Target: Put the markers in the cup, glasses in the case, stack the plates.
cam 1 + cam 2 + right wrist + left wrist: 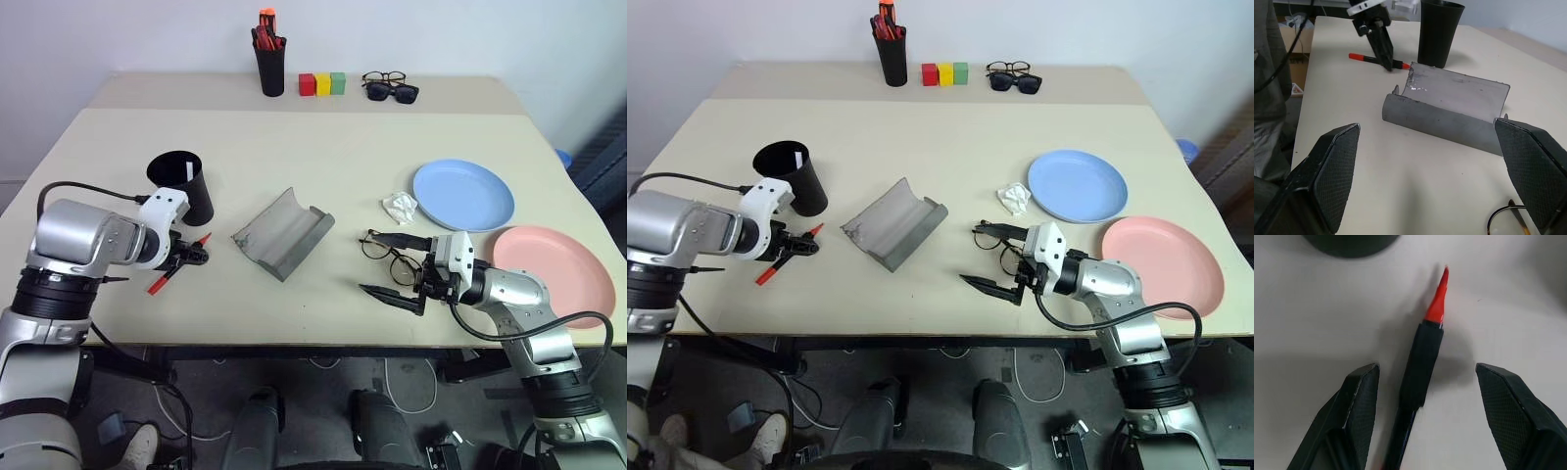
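- Now the slim red marker lies flat on the pale tabletop, just in front of the wide black plastic cup.
- The left gripper hangs over it with its two black fingers spread apart, one on each side of the pen, holding nothing yet.
- The marker looks light, thin, hard and smooth, so I think it could roll or slip away. The middle of its body looks like the best place to pinch, so it does not tip.
- A white label seems to be stuck inside the cup.
- The thin black wire glasses lie beside the right gripper, whose fingers are wide apart and empty.
- These glasses look light and easy to bend, so I would hold the frame softly, not the lenses.
- The grey felt case lies open between the two arms. It looks soft.
- The light blue plate and the salmon pink plate sit side by side, not stacked. They look light and stiff; the rim seems best to take.
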Controlling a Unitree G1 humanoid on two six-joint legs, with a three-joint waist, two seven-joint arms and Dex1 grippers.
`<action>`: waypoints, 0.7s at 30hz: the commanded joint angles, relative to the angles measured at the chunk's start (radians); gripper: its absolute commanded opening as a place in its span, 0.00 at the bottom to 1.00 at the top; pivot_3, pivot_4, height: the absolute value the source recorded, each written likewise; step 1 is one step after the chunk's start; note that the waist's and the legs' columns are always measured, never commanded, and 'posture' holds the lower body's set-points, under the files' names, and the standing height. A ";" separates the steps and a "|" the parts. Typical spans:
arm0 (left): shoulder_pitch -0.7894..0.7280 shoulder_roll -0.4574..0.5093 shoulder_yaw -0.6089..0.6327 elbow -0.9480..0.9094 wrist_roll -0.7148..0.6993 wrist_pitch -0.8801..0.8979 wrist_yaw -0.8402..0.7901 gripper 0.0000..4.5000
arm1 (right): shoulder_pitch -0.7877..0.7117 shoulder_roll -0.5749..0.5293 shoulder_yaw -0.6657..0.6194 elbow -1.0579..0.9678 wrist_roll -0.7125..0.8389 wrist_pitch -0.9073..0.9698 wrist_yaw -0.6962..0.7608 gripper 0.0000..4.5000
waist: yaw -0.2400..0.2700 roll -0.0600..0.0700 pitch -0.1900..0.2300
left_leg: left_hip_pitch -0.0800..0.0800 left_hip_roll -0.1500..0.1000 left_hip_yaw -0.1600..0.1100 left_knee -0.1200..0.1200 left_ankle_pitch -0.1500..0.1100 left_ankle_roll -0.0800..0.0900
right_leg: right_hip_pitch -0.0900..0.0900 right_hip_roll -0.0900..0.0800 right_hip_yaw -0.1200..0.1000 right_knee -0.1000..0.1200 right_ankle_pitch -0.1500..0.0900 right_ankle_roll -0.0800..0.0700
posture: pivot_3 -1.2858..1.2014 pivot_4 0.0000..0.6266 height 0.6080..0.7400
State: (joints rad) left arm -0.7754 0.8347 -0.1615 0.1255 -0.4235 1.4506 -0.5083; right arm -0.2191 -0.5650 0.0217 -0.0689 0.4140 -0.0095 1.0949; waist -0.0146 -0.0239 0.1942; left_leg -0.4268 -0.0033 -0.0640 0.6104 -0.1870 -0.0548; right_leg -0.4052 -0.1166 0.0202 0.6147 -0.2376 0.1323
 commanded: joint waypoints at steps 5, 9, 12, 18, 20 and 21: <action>-0.040 -0.008 -0.065 0.081 0.077 -0.040 -0.018 0.11 | -0.001 -0.007 -0.031 -0.056 0.016 0.014 -0.035 1.00 | 0.000 0.001 0.000 | 0.001 0.000 0.000 0.001 0.000 0.000 | 0.001 0.000 0.000 0.000 -0.001 0.001 | 0.52 0.24 1.00; -0.038 -0.009 -0.052 0.050 0.063 -0.019 -0.047 0.00 | -0.007 -0.010 -0.029 -0.063 0.018 0.026 -0.043 1.00 | 0.001 0.001 0.000 | 0.001 0.000 0.000 0.001 0.000 0.000 | 0.001 0.000 0.000 0.001 -0.001 0.001 | 0.52 0.24 1.00; -0.020 0.003 -0.014 -0.072 -0.010 0.022 -0.111 0.00 | -0.013 -0.011 -0.030 -0.056 0.017 0.025 -0.041 1.00 | 0.001 0.001 0.000 | 0.000 0.000 0.000 0.001 0.000 0.000 | 0.001 0.000 0.000 0.000 0.000 0.001 | 0.52 0.24 1.00; 0.057 0.061 0.009 -0.360 -0.113 -0.008 -0.212 0.00 | -0.024 -0.007 -0.030 -0.037 0.013 0.014 -0.040 1.00 | -0.004 0.000 0.001 | -0.001 0.000 0.000 0.000 0.000 0.000 | -0.001 0.000 0.000 0.000 0.000 0.000 | 0.52 0.24 1.00; 0.068 0.041 0.049 -0.427 -0.114 -0.081 -0.206 0.00 | -0.029 -0.003 -0.033 -0.036 0.017 0.016 -0.045 1.00 | -0.002 0.000 0.001 | -0.001 0.000 0.000 -0.001 0.000 0.000 | -0.001 0.000 0.000 0.000 0.000 0.000 | 0.52 0.24 1.00; 0.067 0.016 0.080 -0.445 -0.107 -0.128 -0.188 0.00 | -0.030 -0.002 -0.036 -0.038 0.019 0.017 -0.047 1.00 | -0.002 0.000 0.001 | -0.001 0.000 0.000 0.000 0.000 0.000 | -0.001 0.000 0.000 0.000 0.000 0.000 | 0.52 0.24 1.00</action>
State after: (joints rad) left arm -0.7004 0.8613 -0.1488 -0.2626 -0.5312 1.3956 -0.7067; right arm -0.2341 -0.5688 0.0163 -0.0837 0.4150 0.0154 1.0546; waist -0.0162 -0.0235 0.1952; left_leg -0.4276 -0.0031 -0.0640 0.6105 -0.1870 -0.0548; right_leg -0.4056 -0.1169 0.0204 0.6146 -0.2380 0.1323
